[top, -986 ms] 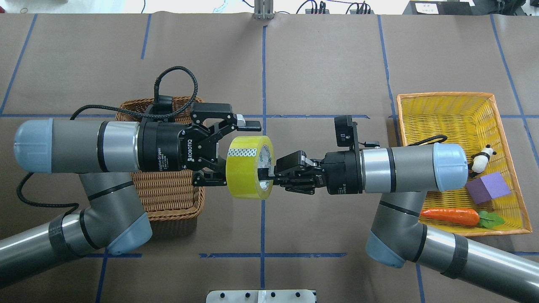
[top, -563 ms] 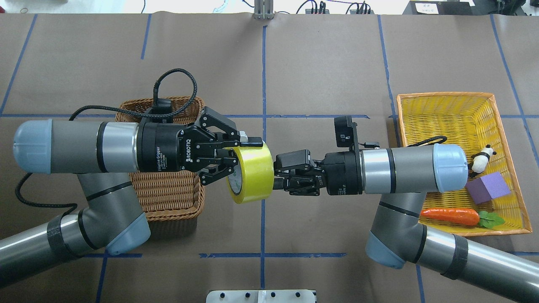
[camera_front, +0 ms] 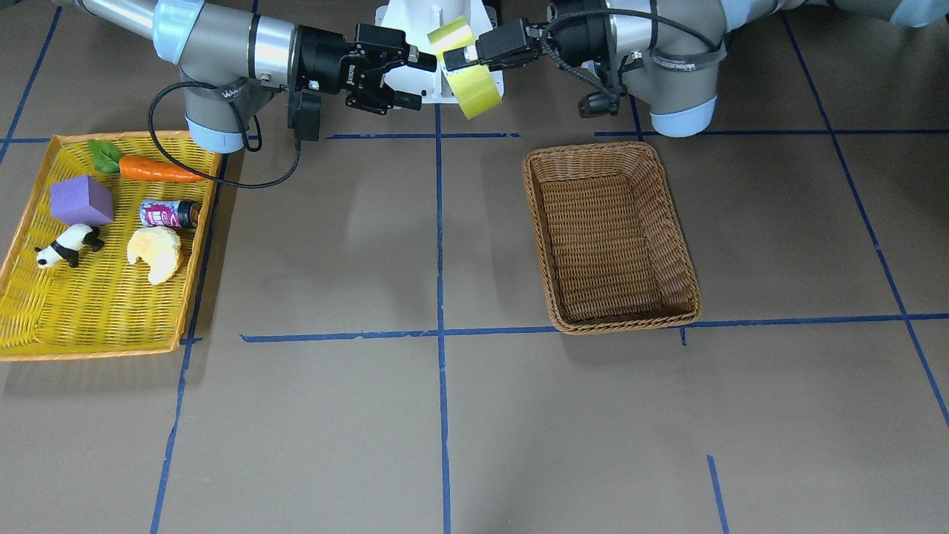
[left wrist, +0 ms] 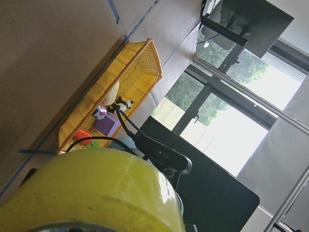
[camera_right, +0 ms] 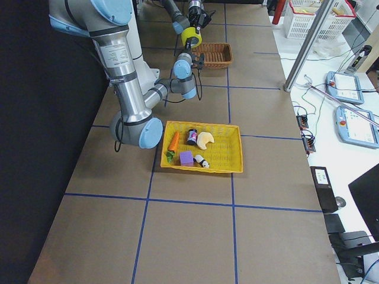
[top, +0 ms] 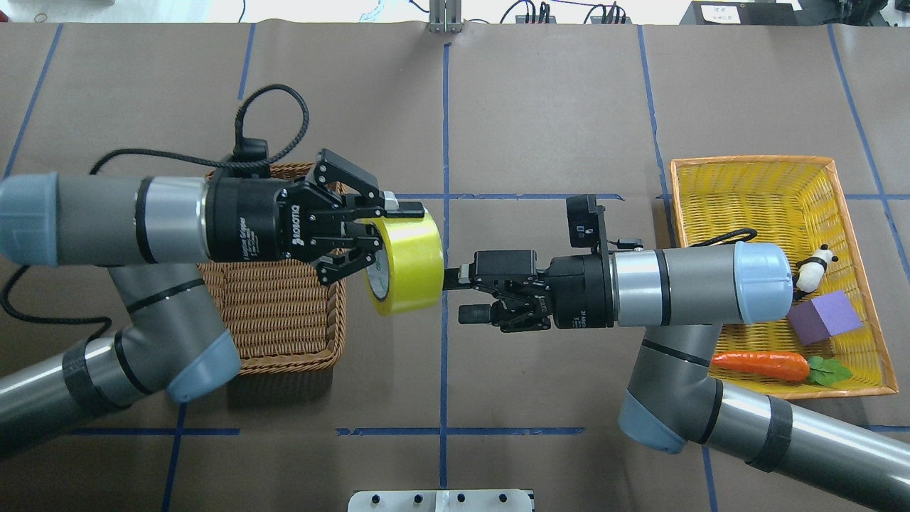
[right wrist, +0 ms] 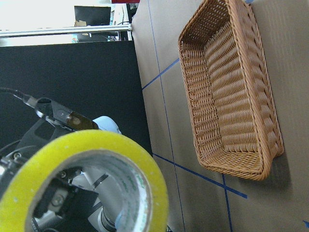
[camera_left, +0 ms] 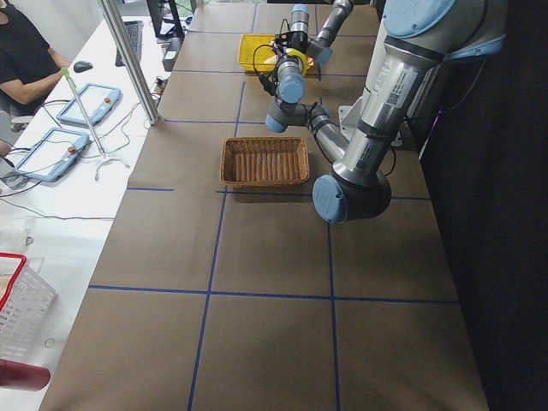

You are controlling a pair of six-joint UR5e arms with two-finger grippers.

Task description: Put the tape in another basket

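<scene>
Yellow-green tape (top: 405, 264) was gripped in your left claw (top: 394, 235), apart from your released right claw (top: 458, 295); dropping it into the basket (top: 298, 366) below the left claw's wrist was not yet done.

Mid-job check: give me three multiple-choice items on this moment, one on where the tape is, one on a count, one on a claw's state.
1. Where is the tape?
A in the air, outside the basket, held by the left claw
B inside the basket
C out of every view

2. How many things lie in the yellow tray?
A three
B five
C seven

3. The right claw is:
A shut on the tape
B shut on nothing
C open

Answers:
1 A, the overhead view shows the left claw clamping the roll's wall.
2 B, the tray holds a carrot, purple block, panda, bottle and pale bun.
3 C, its fingers stand apart, gripping nothing.
</scene>
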